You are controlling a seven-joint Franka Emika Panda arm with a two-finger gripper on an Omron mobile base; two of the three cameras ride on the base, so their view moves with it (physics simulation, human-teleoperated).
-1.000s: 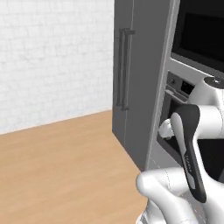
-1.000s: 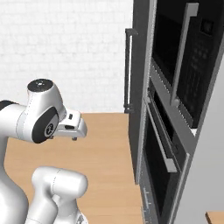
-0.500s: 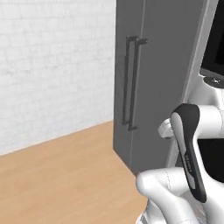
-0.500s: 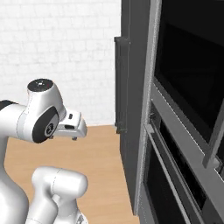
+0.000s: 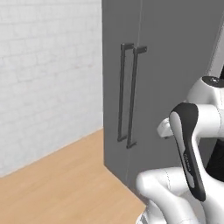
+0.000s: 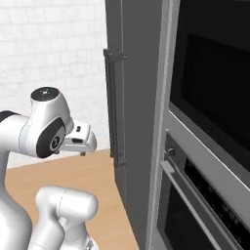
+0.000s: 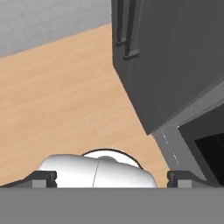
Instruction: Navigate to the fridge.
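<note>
The fridge (image 5: 175, 65) is a tall matte-grey two-door unit with two dark vertical bar handles (image 5: 127, 94) at its seam, standing close ahead in the left base view. In the right base view the fridge (image 6: 139, 97) shows from its side, left of the ovens. The hand view looks down on the fridge's lower corner (image 7: 175, 57) and handle ends. My gripper (image 7: 112, 178) is open, its fingertips (image 7: 43, 178) set wide apart with nothing between them. The hand (image 6: 80, 139) hangs folded close to my body, well short of the fridge.
A grey column with black glass-fronted ovens (image 6: 210, 122) stands directly right of the fridge, with its base (image 7: 205, 148) in the hand view. A white brick wall (image 5: 43, 78) runs to the left. Bare wooden floor (image 5: 65, 183) lies in front of the fridge.
The whole picture has shifted: the base has driven nearer, so the fridge looms larger and the ovens have slid out of the left base view. The arm keeps its folded pose.
</note>
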